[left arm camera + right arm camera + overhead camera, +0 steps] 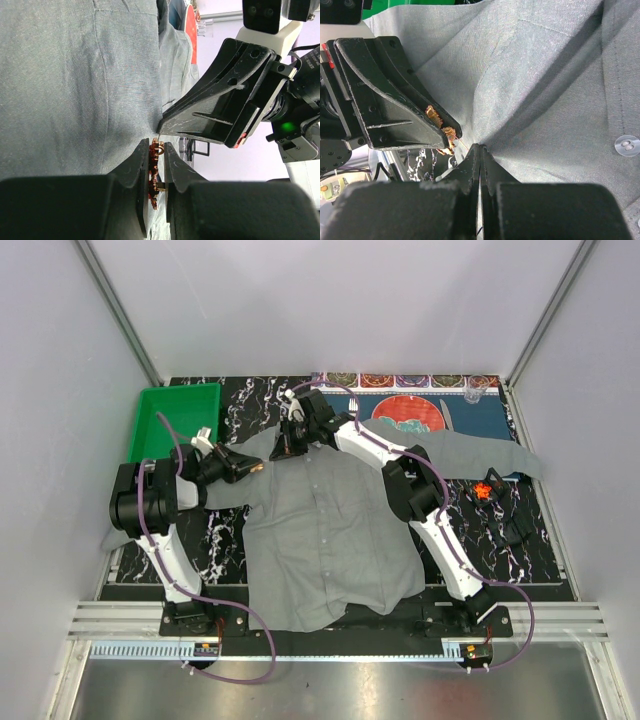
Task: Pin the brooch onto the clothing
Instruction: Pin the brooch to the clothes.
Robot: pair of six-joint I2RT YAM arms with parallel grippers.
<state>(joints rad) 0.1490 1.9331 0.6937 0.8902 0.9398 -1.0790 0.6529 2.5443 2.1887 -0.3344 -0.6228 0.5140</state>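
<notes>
The brooch point(155, 172) is mostly hidden between the fingers of the left end effector point(156, 148), only a coppery edge showing, so its shape and pin cannot be made out. In the overhead view it is too small to tell, and the left arm point(150, 505) covers most of one sleeve of the shirt point(330, 530). How much cloth the right end effector point(479, 148) pinches is concealed by its closed fingers.

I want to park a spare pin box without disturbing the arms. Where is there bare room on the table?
The green tray looks empty. Bare marbled table lies between the left arm and the shirt. Crowded: the shirt's upper left, where the left gripper holding the brooch meets the right gripper pinching fabric.
</notes>
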